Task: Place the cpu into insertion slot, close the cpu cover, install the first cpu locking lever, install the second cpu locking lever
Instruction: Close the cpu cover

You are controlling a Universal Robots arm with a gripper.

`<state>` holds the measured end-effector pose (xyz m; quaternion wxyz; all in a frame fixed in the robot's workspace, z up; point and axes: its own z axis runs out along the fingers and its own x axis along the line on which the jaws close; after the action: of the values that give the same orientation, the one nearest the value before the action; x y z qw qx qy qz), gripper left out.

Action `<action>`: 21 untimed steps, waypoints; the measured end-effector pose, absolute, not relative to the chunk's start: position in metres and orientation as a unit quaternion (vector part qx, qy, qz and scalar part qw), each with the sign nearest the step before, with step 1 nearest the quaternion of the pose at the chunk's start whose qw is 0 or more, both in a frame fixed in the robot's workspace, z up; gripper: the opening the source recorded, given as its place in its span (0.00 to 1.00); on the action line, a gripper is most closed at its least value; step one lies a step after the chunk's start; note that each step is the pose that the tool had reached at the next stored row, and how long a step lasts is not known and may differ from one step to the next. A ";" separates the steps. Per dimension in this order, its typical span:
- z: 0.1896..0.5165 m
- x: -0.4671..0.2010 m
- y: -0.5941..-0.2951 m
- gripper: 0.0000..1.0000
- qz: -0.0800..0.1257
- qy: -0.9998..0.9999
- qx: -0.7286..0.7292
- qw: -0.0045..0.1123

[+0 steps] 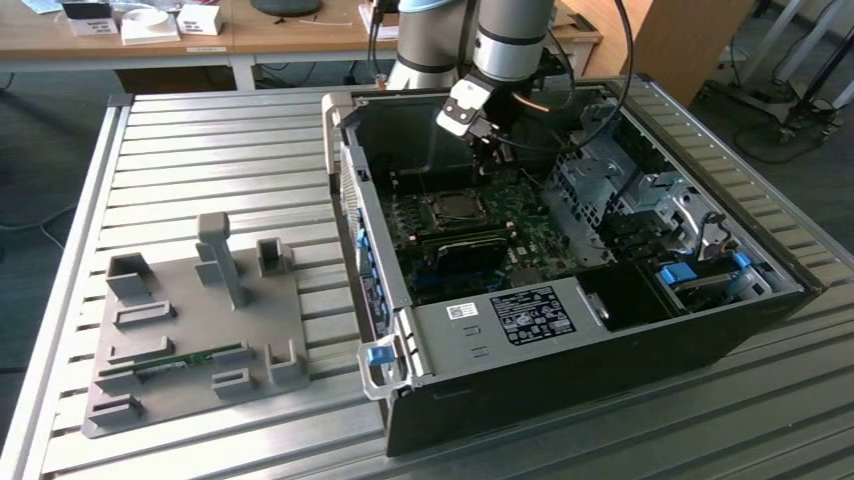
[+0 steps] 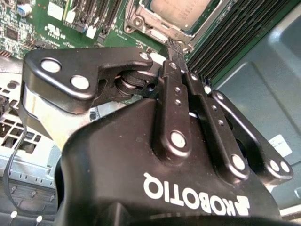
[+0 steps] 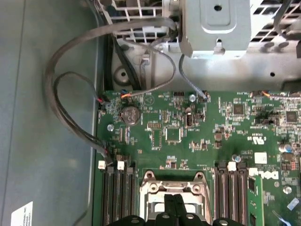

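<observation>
**Shut claw at the rim of the cpu slot**

In the second wrist view the claw [image 2: 174,43] has its fingers pressed together, with nothing visible between them. The tips sit at the rim of the slot [image 2: 136,21]. The cpu [image 2: 181,8] lies in the slot, and the cover [image 2: 164,29] seems flat around it. This looks like lever work: push steadily with the closed tips, and stay clear of the board [image 2: 56,28] and the memory slots [image 2: 235,33].

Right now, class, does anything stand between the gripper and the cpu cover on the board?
Nothing visible does. In the second wrist view the gripper, shut, hangs right at the edge of the cpu cover, which frames the cpu. The memory slots lie off to the side.
</observation>
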<state>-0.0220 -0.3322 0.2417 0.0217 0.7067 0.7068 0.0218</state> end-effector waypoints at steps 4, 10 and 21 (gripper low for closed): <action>0.241 -0.022 -0.332 0.11 0.007 0.707 0.707 0.008; 0.241 -0.022 -0.332 0.11 0.005 0.707 0.707 0.006; 0.238 -0.042 -0.333 0.11 0.006 0.707 0.707 0.007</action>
<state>-0.0423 -0.3330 0.2384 0.0072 0.7070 0.7072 0.0060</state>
